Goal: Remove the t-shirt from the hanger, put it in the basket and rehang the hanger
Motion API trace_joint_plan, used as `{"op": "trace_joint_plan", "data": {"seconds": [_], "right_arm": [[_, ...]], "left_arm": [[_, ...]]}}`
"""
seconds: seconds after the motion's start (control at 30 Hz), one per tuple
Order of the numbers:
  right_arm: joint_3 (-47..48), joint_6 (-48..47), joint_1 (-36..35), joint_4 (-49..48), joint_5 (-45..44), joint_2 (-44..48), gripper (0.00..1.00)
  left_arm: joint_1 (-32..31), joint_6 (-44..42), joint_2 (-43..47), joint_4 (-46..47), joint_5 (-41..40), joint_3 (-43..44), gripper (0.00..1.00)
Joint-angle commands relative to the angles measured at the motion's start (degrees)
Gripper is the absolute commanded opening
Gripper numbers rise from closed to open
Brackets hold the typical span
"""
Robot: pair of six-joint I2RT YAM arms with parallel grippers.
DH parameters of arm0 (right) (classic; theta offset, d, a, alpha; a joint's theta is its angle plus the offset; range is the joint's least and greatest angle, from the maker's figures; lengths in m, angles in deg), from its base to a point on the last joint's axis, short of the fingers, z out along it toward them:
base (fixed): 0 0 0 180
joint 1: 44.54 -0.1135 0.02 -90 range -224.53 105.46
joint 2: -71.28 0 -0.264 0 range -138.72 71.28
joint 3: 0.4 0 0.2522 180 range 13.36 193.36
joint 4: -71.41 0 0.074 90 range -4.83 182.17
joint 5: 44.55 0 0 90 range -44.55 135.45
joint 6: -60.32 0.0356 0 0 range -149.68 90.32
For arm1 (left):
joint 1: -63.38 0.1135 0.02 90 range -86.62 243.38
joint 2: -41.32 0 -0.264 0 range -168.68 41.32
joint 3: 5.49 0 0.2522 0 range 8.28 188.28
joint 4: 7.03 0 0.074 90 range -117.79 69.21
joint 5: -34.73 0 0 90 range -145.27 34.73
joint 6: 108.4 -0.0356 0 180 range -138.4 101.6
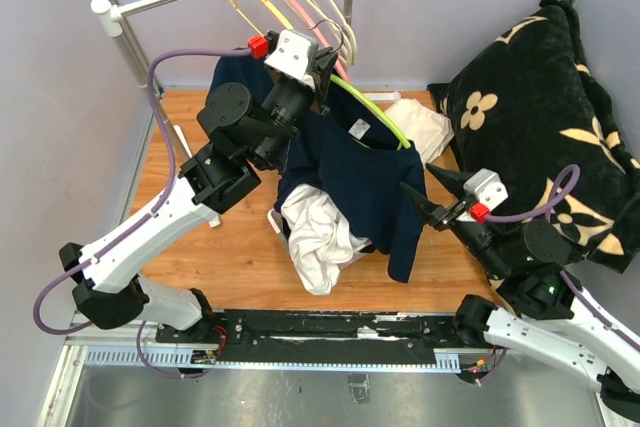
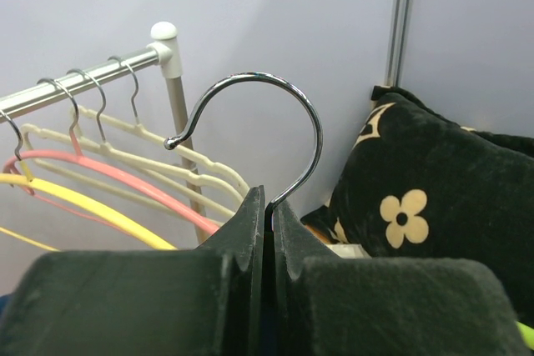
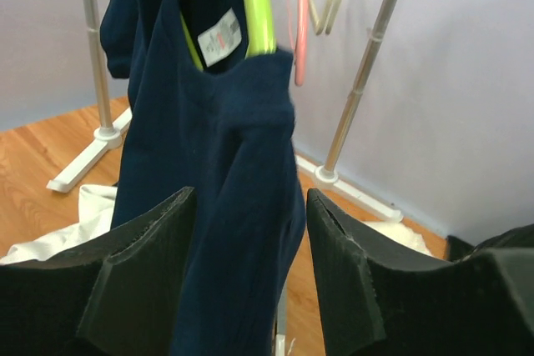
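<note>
**Navy t-shirt [image 1: 365,182] hung on the lime hanger [image 1: 378,115]**

So the left gripper [image 2: 267,199] was pinched shut on the hanger's metal hook, holding it clear of the rail [image 2: 83,81]. The t-shirt draped down over a white cloth [image 1: 315,232] on the table [image 1: 200,247]. The right gripper [image 3: 250,198] had its jaws apart, right up at the hanging fabric.

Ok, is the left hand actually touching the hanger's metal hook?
Touching. The left wrist view shows the left hand shut on the stem of the metal hook, which rises straight out of its closed grip with no gap.
</note>
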Motion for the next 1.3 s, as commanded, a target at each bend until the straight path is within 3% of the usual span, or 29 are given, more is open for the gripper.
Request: {"op": "trace_joint_plan", "data": {"seconds": [0.0, 0.2, 0.33, 0.43, 0.87, 1.27], "right_arm": [[-2.6, 3.5, -0.5, 0.5, -0.9, 1.7, 0.54], [-5.5, 5.3, -0.5, 0.6, -3.1, 2.4, 0.41], [-7.1, 7.0, -0.5, 1.3, -5.1, 3.1, 0.16], [-9.1, 8.6, -0.5, 1.4, -6.7, 3.9, 0.05], [-18.2, 12.1, -0.4, 0.1, -11.4, 8.0, 0.01], [-25.6, 14.8, -0.5, -6.7, -19.7, 12.2, 0.01]], "left_arm": [[-0.1, -1.1, 0.2, 4.0, -0.3, 4.0, 0.00], [-0.2, -0.8, 0.1, 4.0, -0.1, 5.1, 0.00], [-0.2, -0.9, -0.1, 3.7, -0.2, 5.9, 0.00], [-0.1, -1.2, -0.4, 3.8, -0.4, 6.8, 0.00], [-0.2, 0.1, -0.6, 4.8, 0.2, 7.6, 0.00], [-0.1, 0.9, 0.8, 6.1, 0.8, 6.6, 0.01]]}}
